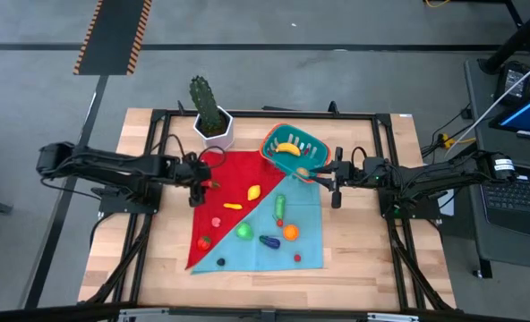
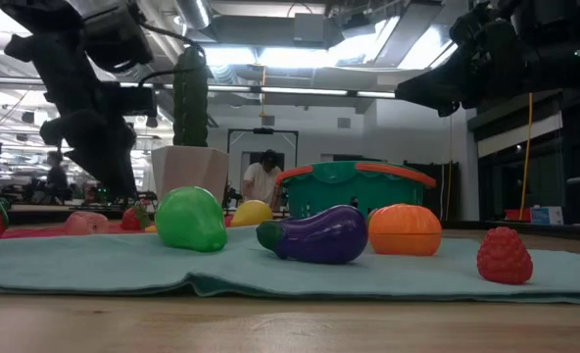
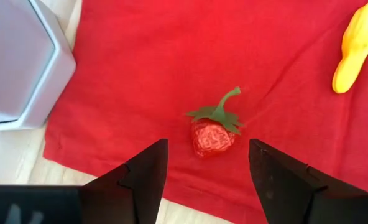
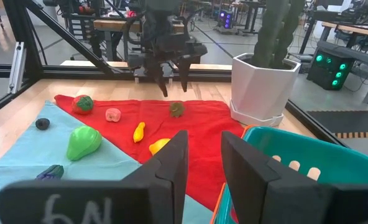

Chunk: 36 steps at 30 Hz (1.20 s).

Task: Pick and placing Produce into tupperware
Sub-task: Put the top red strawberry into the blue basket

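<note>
The teal tupperware [image 1: 312, 143] with an orange rim stands at the far middle, and a yellow banana [image 1: 287, 148] lies in it. Produce is scattered on a red and teal cloth [image 1: 247, 255]. A small red strawberry [image 3: 213, 135] with a green stem lies on the red part. My left gripper [image 3: 206, 149] is open and hovers over it, one finger on either side, touching nothing; it also shows in the high view [image 1: 199, 188]. My right gripper [image 1: 319, 176] is only slightly open and empty beside the tupperware's near rim [image 4: 296, 140].
A white hexagonal pot [image 1: 216, 128] with a tall cactus stands just beyond my left gripper. On the cloth lie a yellow pepper [image 1: 252, 190], a green pear [image 2: 192, 218], a purple eggplant [image 2: 314, 235], an orange [image 2: 404, 229] and a raspberry [image 2: 504, 255]. A person shows far behind the table.
</note>
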Each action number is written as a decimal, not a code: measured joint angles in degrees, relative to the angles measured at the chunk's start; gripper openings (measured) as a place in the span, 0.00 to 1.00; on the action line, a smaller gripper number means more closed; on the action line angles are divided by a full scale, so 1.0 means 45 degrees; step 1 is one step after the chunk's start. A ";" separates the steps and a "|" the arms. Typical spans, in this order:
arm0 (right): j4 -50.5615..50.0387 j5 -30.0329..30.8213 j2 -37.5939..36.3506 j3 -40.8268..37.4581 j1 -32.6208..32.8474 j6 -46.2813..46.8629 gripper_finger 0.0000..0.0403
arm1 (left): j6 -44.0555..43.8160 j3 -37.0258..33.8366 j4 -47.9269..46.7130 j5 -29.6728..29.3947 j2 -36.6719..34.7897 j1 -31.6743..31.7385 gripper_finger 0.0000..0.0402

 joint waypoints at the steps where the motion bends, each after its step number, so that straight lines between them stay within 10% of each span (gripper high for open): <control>1: 0.0000 0.0001 0.0000 0.0000 0.0000 0.0000 0.24 | 0.0000 0.0000 0.0089 0.0000 0.0128 0.0000 0.53; 36: 0.0000 0.0001 0.0000 0.0005 0.0003 -0.0049 0.24 | 0.0641 -0.0005 0.1626 0.0612 0.2134 0.0563 0.53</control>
